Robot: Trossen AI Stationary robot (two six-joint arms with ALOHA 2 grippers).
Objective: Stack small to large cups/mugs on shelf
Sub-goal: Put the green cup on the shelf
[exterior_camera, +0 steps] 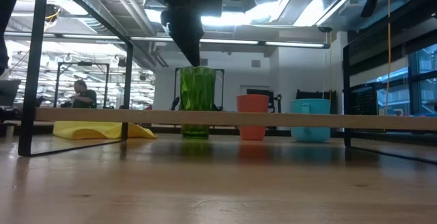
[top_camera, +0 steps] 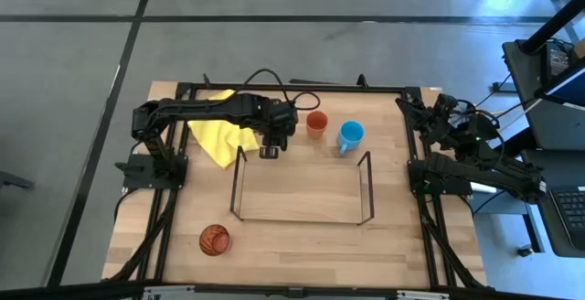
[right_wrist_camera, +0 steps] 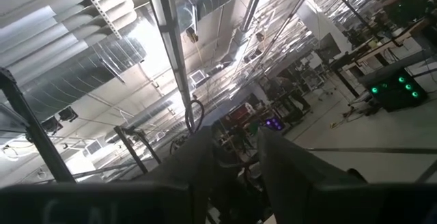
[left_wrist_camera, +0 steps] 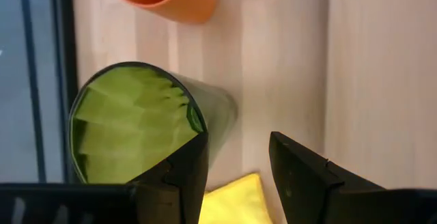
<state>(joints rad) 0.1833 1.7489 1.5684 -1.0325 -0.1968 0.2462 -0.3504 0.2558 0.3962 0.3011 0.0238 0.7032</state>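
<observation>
The translucent green tumbler (left_wrist_camera: 133, 125) stands upright on the table behind the wire shelf (top_camera: 302, 188); it also shows in the low view (exterior_camera: 196, 101). My left gripper (left_wrist_camera: 239, 173) is open above it, pointing down. One finger (left_wrist_camera: 184, 173) is over the tumbler's rim and the other is beside the tumbler. The plain orange cup (top_camera: 316, 123) and the light blue mug (top_camera: 350, 136) stand to the tumbler's right. The red-orange patterned cup (top_camera: 215, 241) stands near the front left. My right gripper (right_wrist_camera: 235, 159) is open and empty at the table's right edge, pointing up. My left gripper comes at the tumbler from above, pointing down. One finger (left_wrist_camera: 184, 173) stands at the tumbler's rim (left_wrist_camera: 194, 121), on the side toward the shelf. I cannot tell whether it touches. The tumbler rests upright on its base.
A yellow cloth (top_camera: 219, 137) lies at the back left, under my left arm. The shelf's upright end frames (top_camera: 239, 183) stand just nearer than the tumbler. The black table frame (top_camera: 302, 87) runs along the far edge. A person (exterior_camera: 82, 94) shows far off in the room.
</observation>
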